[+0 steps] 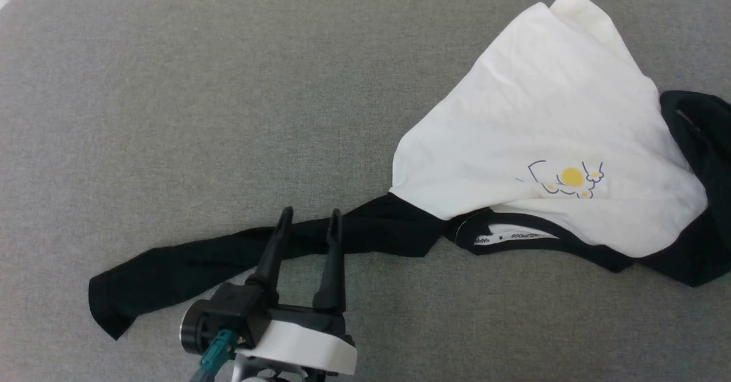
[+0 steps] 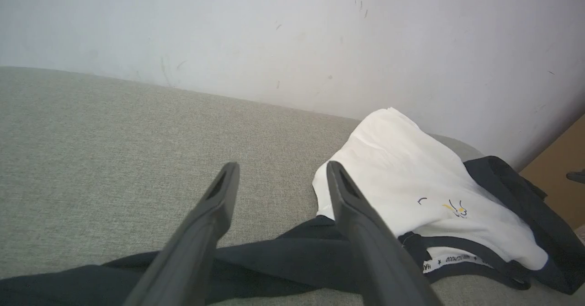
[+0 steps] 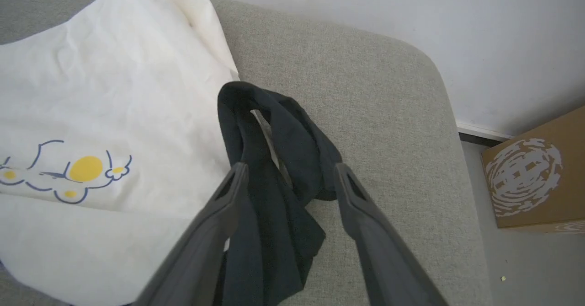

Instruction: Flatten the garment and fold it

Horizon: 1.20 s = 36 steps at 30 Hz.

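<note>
While the garment (image 1: 537, 142) lies crumpled at the right of the grey cushion (image 1: 228, 85), both jaws stand wide and empty; the left gripper (image 1: 310, 212) over the stretched sleeve (image 1: 188, 265), the right gripper (image 3: 290, 168) over the bunched sleeve (image 3: 274, 127); I think it better to pinch each cuff, then pull apart slowly.

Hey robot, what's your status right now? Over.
Left pincer open over the outstretched black sleeve. Right pincer open over the bunched sleeve. Garment crumpled, unfolded, on grey cushion. Nothing blocking.
</note>
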Motion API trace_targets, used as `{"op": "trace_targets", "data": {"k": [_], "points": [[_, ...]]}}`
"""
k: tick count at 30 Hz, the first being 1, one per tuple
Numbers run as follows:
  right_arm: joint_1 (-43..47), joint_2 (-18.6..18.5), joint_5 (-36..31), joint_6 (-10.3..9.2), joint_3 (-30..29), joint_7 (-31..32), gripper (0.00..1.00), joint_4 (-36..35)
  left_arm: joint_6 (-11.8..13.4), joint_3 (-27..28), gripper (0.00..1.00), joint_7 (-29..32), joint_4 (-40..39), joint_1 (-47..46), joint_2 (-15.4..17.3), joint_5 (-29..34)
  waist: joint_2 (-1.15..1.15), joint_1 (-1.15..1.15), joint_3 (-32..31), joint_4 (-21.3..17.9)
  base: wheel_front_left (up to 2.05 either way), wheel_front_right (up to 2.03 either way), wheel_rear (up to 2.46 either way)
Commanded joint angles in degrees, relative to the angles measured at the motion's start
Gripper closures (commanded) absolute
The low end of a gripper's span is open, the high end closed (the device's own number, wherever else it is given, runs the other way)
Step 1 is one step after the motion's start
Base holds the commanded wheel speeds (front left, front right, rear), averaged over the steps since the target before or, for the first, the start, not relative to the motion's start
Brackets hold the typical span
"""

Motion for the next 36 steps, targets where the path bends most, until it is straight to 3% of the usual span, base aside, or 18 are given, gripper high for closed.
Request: {"op": "trace_targets", "data": {"k": [1,15,16,17,19,20,29,36], "points": [[-1.64,-0.08,-0.02,-0.12,1.09,0.71,0.0,-0.19,-0.59,-0.25,0.0,0.17,-0.36,-1.11,0.08,-0.11,-0.01,0.01,0.57,0.56,0.0,0.0,0.0],[-9.07,-0.98,-1.26,-0.12,5.6,4.61,0.0,9.93,-0.26,-2.07,0.0,-0.37,-0.81,-2.3,-1.8,1.28,-0.01,0.01,5.93,6.58,0.0,0.0,0.0],[-9.21,-1.06,-1.06,-0.12,5.95,4.66,0.1,10.41,-0.26,-2.06,0.0,-0.46,-0.72,-2.25,-1.89,1.29,-0.01,0.01,6.08,6.69,0.0,0.0,0.0],[-9.29,-1.15,-0.87,-0.12,6.33,4.72,0.5,10.77,-0.28,-2.03,0.0,-0.54,-0.64,-2.21,-1.98,1.28,-0.01,0.01,6.2,6.75,0.0,0.0,0.0],[-9.54,-1.34,-0.61,-0.12,6.72,4.36,0.73,11.45,-0.34,-1.93,0.0,-0.69,-0.49,-2.19,-2.11,1.28,-0.01,0.01,6.44,6.75,0.0,0.0,0.0],[-9.72,-1.5,-0.51,-0.12,6.95,4.05,1.0,11.88,-0.37,-1.87,0.0,-0.76,-0.39,-2.26,-2.18,1.29,-0.01,0.01,6.55,6.69,0.0,0.0,0.0],[-11.35,-1.36,1.87,-0.12,6.51,-1.11,1.0,10.29,-0.42,-0.98,0.0,-0.98,0.52,-2.62,-1.69,1.25,-0.01,0.01,4.77,2.81,0.0,0.0,0.0],[-6.19,-2.53,3.48,-0.12,-4.95,-3.22,1.0,7.2,-0.43,-0.23,0.0,-0.93,0.71,-1.71,-1.02,0.34,-0.01,0.01,1.69,-0.7,0.0,0.0,0.0]]}}
